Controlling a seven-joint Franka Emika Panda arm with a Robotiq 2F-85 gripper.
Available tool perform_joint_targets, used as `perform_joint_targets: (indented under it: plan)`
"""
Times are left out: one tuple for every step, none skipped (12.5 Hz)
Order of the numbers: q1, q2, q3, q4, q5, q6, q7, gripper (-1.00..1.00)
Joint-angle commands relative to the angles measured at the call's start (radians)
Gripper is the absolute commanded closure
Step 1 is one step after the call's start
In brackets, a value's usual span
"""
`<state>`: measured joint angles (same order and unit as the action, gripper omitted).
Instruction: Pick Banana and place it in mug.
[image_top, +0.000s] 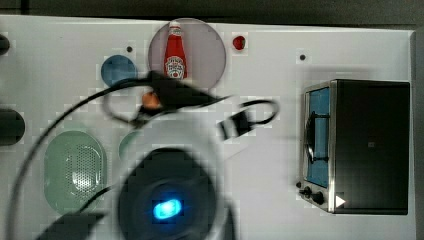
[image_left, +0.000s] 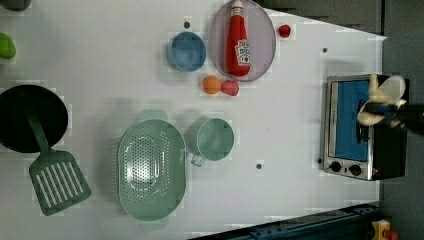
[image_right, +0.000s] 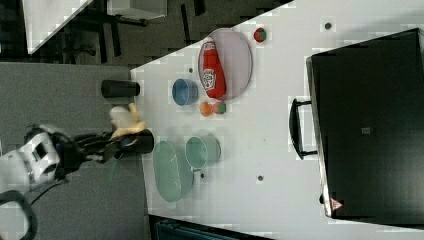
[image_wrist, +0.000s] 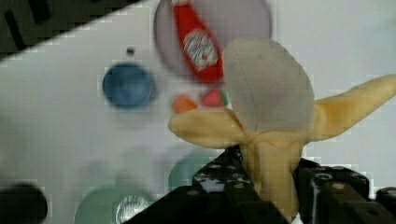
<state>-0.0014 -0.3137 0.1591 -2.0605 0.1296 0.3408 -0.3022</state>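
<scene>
My gripper (image_wrist: 273, 184) is shut on the banana (image_wrist: 268, 107), a pale yellow peeled fruit with a creamy top and skin flaps spread to both sides. It hangs high above the table. In the right view the banana (image_right: 124, 120) and gripper (image_right: 122, 139) are off the table's edge on the right view's left. In the left view the banana (image_left: 381, 95) shows in front of the toaster oven. The muted-green mug (image_left: 215, 139) stands upright and empty beside the colander, also seen as the mug (image_right: 202, 151) and the mug (image_wrist: 189, 170), well apart from the gripper.
A pale-green colander (image_left: 150, 167) sits next to the mug. A blue cup (image_left: 186, 51), an orange ball (image_left: 211, 84), a strawberry (image_left: 230, 88) and a ketchup bottle (image_left: 239, 42) on a plate lie beyond. A toaster oven (image_left: 350, 125), spatula (image_left: 57, 180) and black pan (image_left: 27, 117) stand at the sides.
</scene>
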Motion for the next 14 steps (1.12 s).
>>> perform_joint_targets:
  plan:
    - [0.058,0.135,0.111,-0.081,-0.011,-0.013,0.287,0.37]
    - [0.059,0.177,0.181,-0.082,-0.012,0.015,0.436,0.37]
    - [0.059,0.202,0.207,-0.082,-0.014,0.044,0.488,0.37]
    - [0.060,0.240,0.235,-0.093,-0.019,0.086,0.542,0.37]
    - [0.060,0.268,0.249,-0.112,-0.024,0.135,0.585,0.37]
    - [0.060,0.288,0.258,-0.135,-0.027,0.186,0.604,0.37]
    - [0.060,0.304,0.259,-0.165,-0.034,0.234,0.607,0.37]
    - [0.059,0.319,0.256,-0.193,-0.043,0.298,0.607,0.37]
    - [0.059,0.348,0.251,-0.244,-0.049,0.393,0.607,0.37]
    - [0.058,0.359,0.248,-0.261,-0.052,0.423,0.607,0.37]
    - [0.058,0.374,0.250,-0.278,-0.058,0.427,0.607,0.36]
    - [0.059,0.391,0.250,-0.286,-0.060,0.464,0.607,0.12]
    - [0.060,0.405,0.252,-0.293,-0.060,0.491,0.607,-0.10]
    - [0.062,0.417,0.253,-0.299,-0.060,0.514,0.607,-0.32]
